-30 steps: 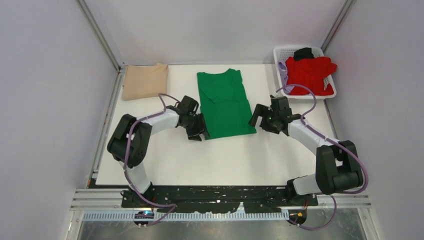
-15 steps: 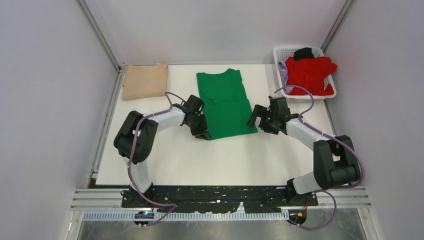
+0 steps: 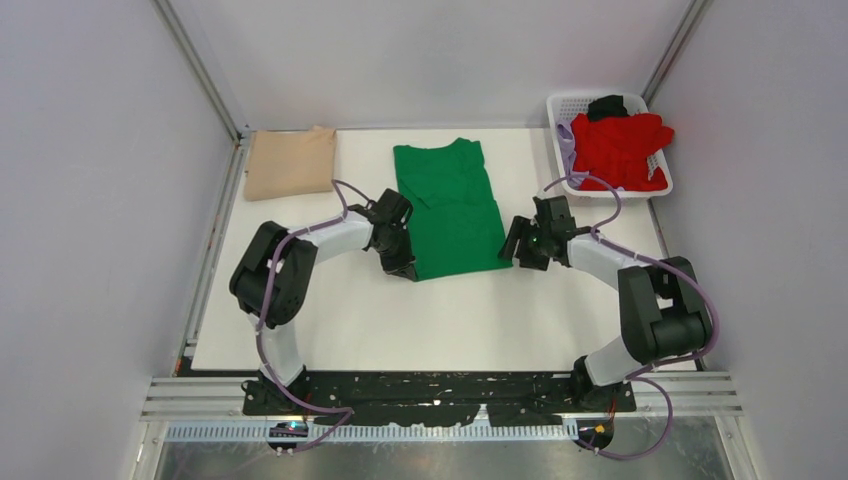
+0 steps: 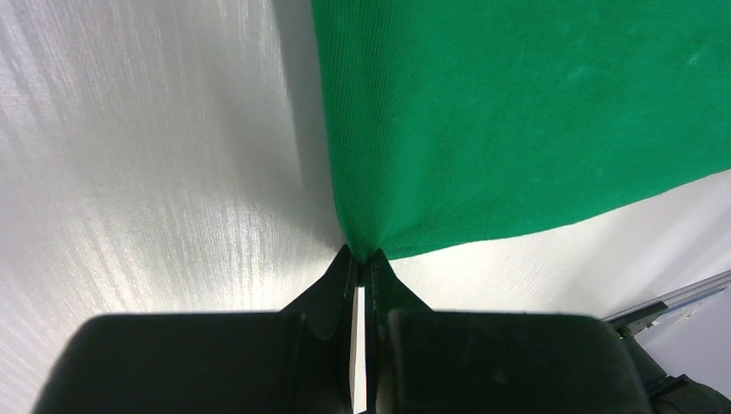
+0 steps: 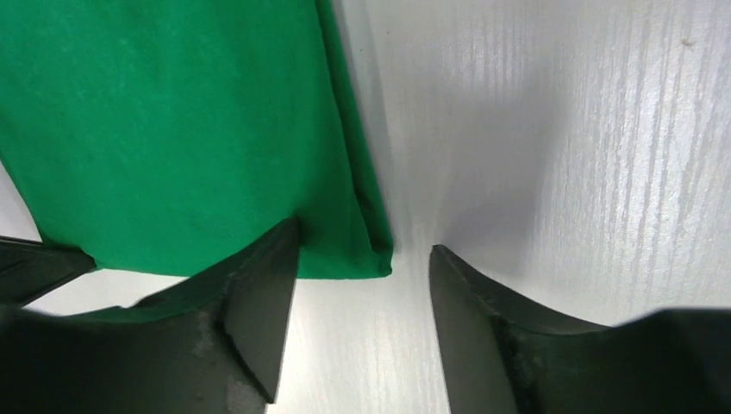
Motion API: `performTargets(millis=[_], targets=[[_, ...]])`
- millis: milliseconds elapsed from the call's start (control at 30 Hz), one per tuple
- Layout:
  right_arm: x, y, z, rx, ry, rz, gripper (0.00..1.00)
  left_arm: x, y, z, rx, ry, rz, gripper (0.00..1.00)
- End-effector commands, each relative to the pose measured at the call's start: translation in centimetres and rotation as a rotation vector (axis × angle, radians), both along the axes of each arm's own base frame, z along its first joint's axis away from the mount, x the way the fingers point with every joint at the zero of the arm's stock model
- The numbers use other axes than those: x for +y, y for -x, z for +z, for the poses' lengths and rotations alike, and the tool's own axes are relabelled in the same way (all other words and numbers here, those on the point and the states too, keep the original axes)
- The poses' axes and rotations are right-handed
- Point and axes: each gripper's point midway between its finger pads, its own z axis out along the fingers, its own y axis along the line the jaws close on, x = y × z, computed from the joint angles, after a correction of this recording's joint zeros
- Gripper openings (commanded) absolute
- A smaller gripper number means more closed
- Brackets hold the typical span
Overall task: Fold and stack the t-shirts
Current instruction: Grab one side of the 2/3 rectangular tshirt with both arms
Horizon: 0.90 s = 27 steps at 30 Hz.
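Note:
A bright green t-shirt [image 3: 450,205] lies flat mid-table, folded into a long strip with the collar at the far end. My left gripper [image 3: 402,268] is shut on its near left corner [image 4: 366,246]. My right gripper [image 3: 515,246] is open and straddles the near right corner [image 5: 366,254]; one fingertip [image 5: 276,250] rests on the cloth, the other stands on bare table. A folded tan t-shirt [image 3: 291,161] lies at the far left. A red t-shirt [image 3: 620,148] is heaped in the basket with a black garment [image 3: 606,104] and lilac cloth [image 3: 566,140].
The white lattice basket [image 3: 560,103] stands at the far right corner of the white table [image 3: 440,320]. Grey walls and metal frame posts close in the sides and back. Both arm bases sit at the near edge.
My left gripper shut on the green shirt's near left corner. My right gripper moved in toward the near right corner.

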Motion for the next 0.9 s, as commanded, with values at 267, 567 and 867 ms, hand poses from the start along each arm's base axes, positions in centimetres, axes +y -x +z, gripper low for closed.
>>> performTargets(millis=[267, 567, 867], targets=[[1.1, -0.4, -1.0, 0.033, -0.048, 0.032, 0.29, 0.0, -0.5, 1.9, -0.051, -0.001, -0.010, 0.00], [2.3, 1.6, 0.9, 0.014, -0.124, 0.090, 0.05, 0.7, 1.1, 2.8, -0.079, 0.009, -0.040, 0.00], [3.6, 11.5, 3.3, 0.044, -0.180, 0.313, 0.05, 3.5, 9.6, 5.2, -0.102, 0.058, -0.147, 0.00]])
